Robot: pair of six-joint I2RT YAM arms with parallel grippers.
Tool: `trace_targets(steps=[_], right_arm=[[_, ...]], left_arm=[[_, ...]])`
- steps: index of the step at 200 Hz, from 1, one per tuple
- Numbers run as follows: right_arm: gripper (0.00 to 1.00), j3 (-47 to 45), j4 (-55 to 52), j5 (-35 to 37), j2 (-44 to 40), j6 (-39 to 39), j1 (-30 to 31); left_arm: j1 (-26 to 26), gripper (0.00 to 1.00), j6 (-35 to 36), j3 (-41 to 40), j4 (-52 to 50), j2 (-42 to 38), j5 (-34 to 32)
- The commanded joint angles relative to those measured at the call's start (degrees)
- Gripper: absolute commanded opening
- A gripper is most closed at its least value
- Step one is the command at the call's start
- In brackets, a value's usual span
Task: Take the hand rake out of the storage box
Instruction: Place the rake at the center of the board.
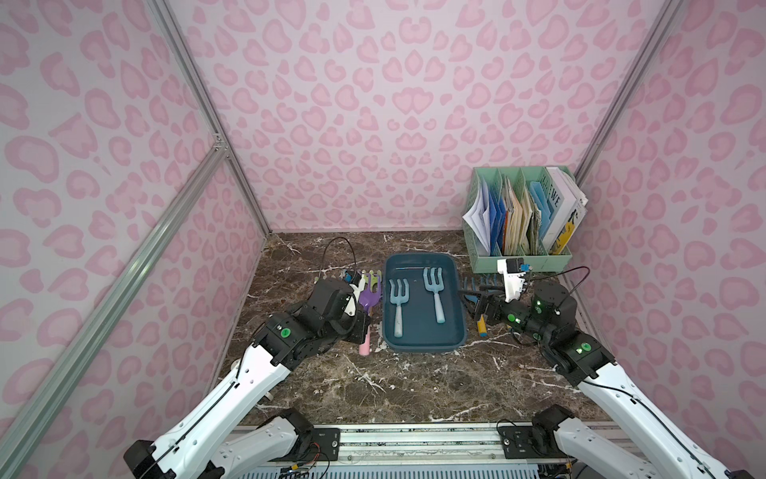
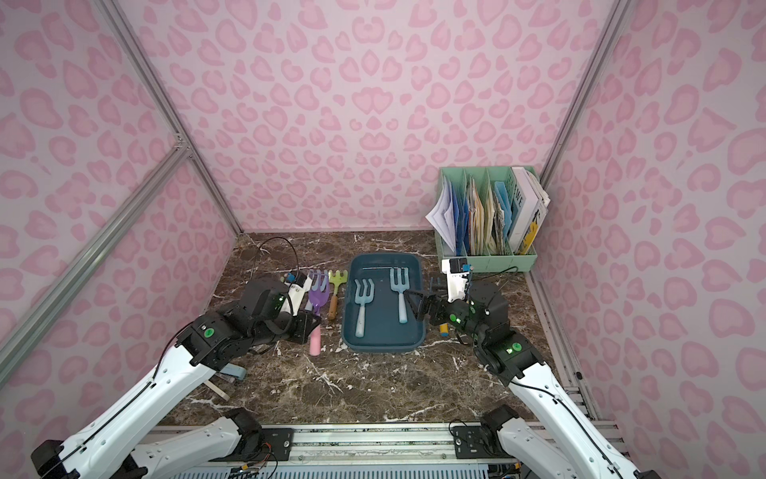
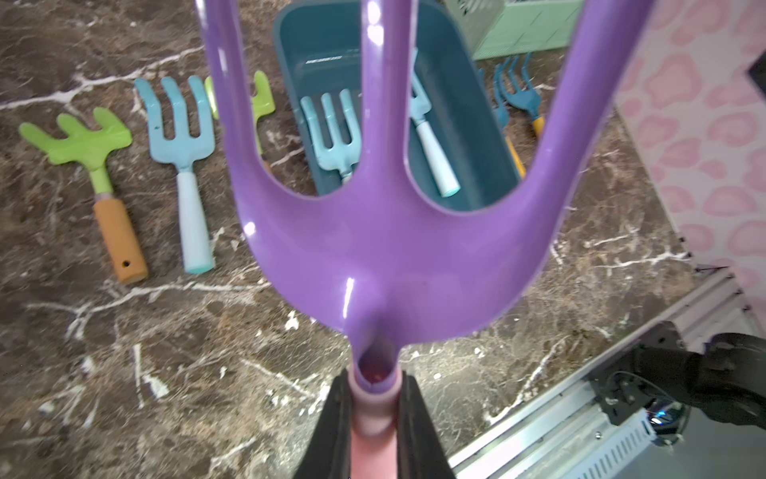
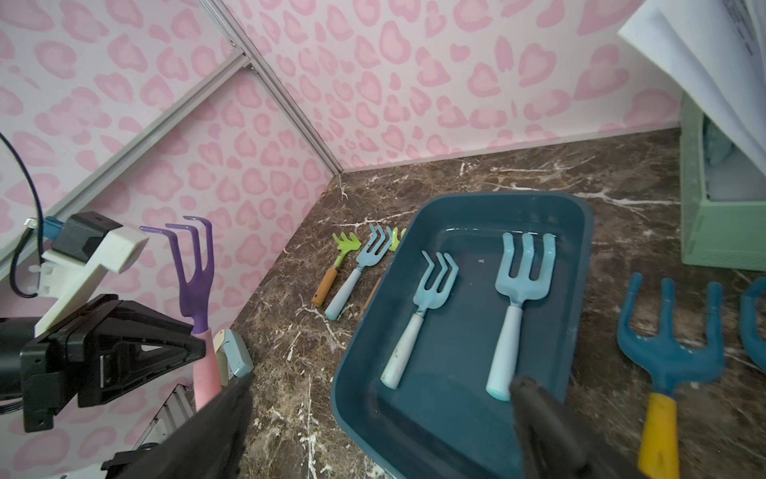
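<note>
Left wrist, left end effector [image 3: 373, 385] gripping purple rake [image 3: 381, 257], right end effector [image 4: 381, 383] spread wide

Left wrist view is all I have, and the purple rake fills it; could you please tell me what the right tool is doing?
Observer: The right tool stands open and empty, facing the box from its right side.
Operator: Thank you. Is my rake clear of the box?
Observer: Yes; in both top views the purple rake is left of the box, over the table.
</note>
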Motion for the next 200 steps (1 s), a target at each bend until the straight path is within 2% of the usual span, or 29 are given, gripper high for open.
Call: trace_targets(steps=[1,47,79,136,200], right_arm=[[0.99,0.66,-2.83,4.68,-0.11,-1.65,-0.04],[0.99,0.33,-6.29,8.53,1.39,-3.56,-0.06],[0.99,-0.71,-7.39,10.16,1.43,-4.03,-0.07],[0.99,-1.11,-8.39,12.10,0.62,-4.56,-0.16],[0.99,-2.44,-9.22,12.13,-0.18,-5.25,-1.48]], left_arm=[[0.08,0.02,-2.00,-1.50,-4.20,1.25,-4.02],[0.25,0.02,-6.07,-6.23,-3.48,5.79,-5.15],[0.34,0.02,-8.18,-7.34,-3.60,11.67,-5.39],[0.43,0.00,-9.91,-9.05,1.19,21.82,-3.25],[0.43,0.00,-11.14,-9.83,5.50,28.07,-0.35]])
